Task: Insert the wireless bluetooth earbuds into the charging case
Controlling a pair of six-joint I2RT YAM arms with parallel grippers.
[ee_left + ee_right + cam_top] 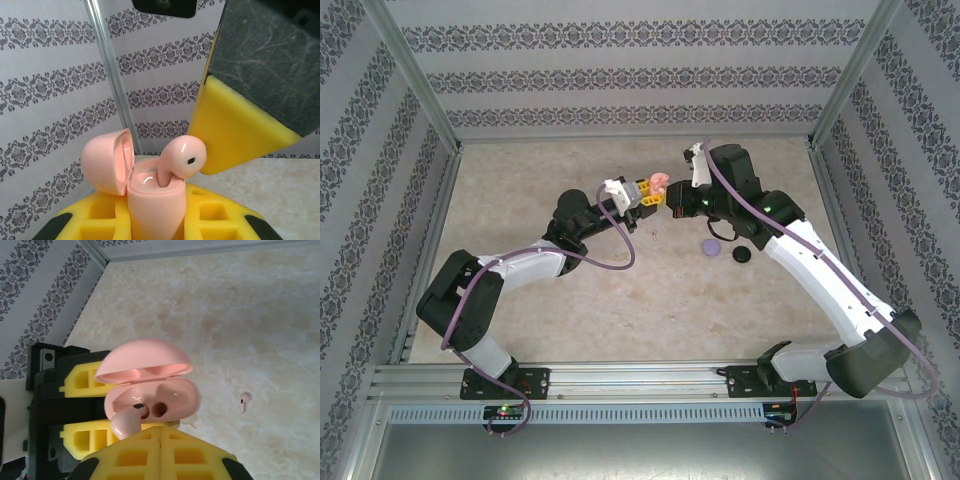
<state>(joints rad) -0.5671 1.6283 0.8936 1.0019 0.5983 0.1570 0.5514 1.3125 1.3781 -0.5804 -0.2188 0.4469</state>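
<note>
The pale pink charging case (152,200) stands upright with its lid (107,160) swung open, and my left gripper (159,226) is shut on its body. In the top view the case (659,182) is held above the table's far middle by the left gripper (647,194). A pink earbud (184,157) has its stem in one slot, head sticking out. My right gripper (160,432) is shut, and its yellow fingertips (230,135) touch the earbud's head (126,421). The other slot (161,409) is empty. A second pink earbud (244,401) lies on the table.
A purple disc (710,246) and a black disc (743,254) lie on the beige table under the right forearm. Patterned walls and metal frame posts (112,75) close in the table on three sides.
</note>
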